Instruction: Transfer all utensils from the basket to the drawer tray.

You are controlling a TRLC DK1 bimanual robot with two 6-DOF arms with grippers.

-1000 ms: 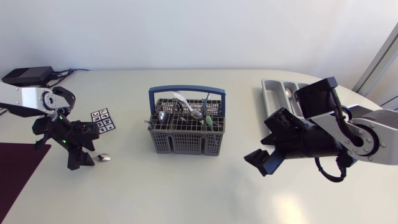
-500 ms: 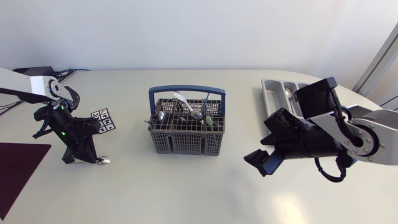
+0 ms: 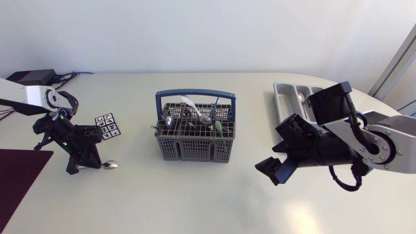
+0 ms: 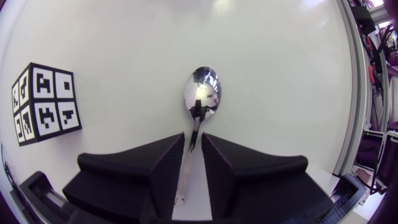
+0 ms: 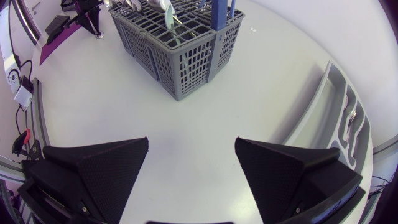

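Note:
A metal spoon (image 4: 201, 94) lies on the white table, left of the basket, its bowl (image 3: 111, 165) showing just past my left gripper (image 3: 91, 165). In the left wrist view the two black fingers (image 4: 166, 163) stand on both sides of the spoon's handle with a gap between them, so my left gripper (image 4: 193, 138) is not yet shut on it. The grey basket (image 3: 195, 144) with a blue handle holds several utensils and also shows in the right wrist view (image 5: 186, 59). My right gripper (image 3: 273, 170) hangs open over bare table between the basket and the grey drawer tray (image 3: 283, 97), nothing between its fingertips (image 5: 191, 146). One spoon (image 3: 301, 97) lies in the tray (image 5: 324, 99).
A white cube with black markers (image 3: 108, 125) sits close beside the left gripper and shows beside it in the wrist view (image 4: 46, 102). A dark mat (image 3: 18, 177) lies at the table's left front corner.
My left gripper partly closed around the spoon's handle. The right arm has not moved.

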